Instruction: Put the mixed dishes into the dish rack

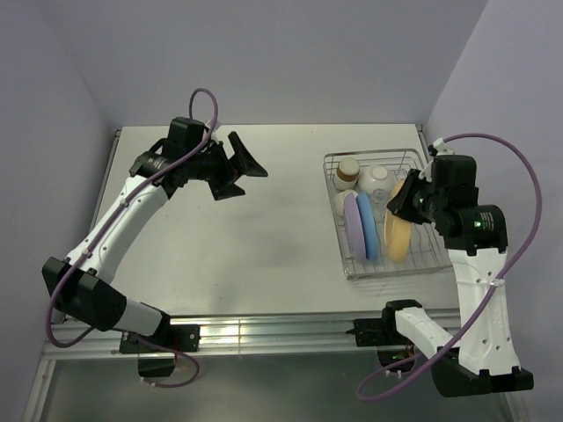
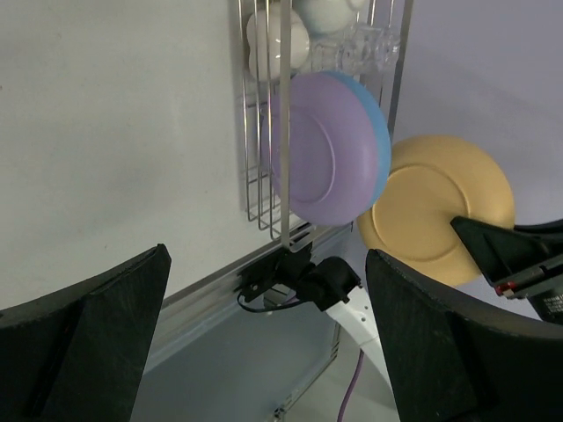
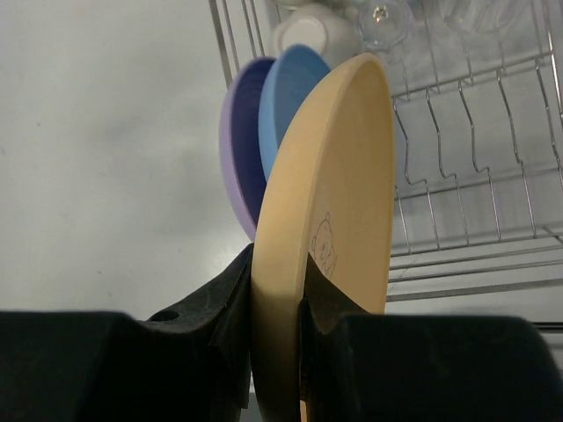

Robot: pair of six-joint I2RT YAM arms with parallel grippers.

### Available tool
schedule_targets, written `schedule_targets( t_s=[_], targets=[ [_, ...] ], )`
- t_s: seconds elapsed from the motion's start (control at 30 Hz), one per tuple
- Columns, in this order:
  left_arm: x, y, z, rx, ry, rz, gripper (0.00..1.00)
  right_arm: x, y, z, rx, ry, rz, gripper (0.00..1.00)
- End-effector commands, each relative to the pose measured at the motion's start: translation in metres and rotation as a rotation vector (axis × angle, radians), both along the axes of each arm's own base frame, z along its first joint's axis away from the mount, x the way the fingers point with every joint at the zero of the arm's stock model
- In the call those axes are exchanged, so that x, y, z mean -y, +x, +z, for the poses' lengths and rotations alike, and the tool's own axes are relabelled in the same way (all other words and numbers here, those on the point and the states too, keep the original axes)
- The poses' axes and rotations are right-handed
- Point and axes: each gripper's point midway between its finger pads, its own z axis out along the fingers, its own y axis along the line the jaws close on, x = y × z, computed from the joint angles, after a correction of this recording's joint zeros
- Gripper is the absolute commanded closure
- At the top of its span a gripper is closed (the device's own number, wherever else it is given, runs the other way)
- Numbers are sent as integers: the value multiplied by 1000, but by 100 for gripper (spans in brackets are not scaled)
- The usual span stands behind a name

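The right hand [image 3: 277,330] clamps the rim of the orange-yellow plate [image 3: 334,211], holding it on edge over the dish rack [image 1: 387,274], just beside the blue plate [image 1: 368,227] and purple plate [image 1: 354,227] standing there. The left hand [image 1: 243,174] hangs spread wide above the surface [image 1: 264,255], well apart

No legible text or labels anywhere

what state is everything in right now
dish rack, partly loaded
purple plate, on edge in the rack
blue plate, on edge against the purple plate
orange-yellow plate, on edge, gripped over the rack
white bowl, in the rack
right end effector, shut on the orange-yellow plate
left end effector, open, empty
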Motion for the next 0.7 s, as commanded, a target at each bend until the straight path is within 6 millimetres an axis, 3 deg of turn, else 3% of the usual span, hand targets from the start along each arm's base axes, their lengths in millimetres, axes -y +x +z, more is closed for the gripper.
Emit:
schedule_targets(
  t_s=[0.0,0.23,0.47,0.67],
  targets=[
    [0,-12,4,34,5,-27,1,-3,10,5,99,-34,60,100],
    [1,-21,0,19,12,-50,1,-13,23,-21,67,-53,139,100],
    [7,-27,1,10,-4,-65,1,-22,31,-26,73,-32,178,100],
    [7,-29,-3,-2,-8,-65,1,-27,34,-43,43,-11,195,100]
  ],
)
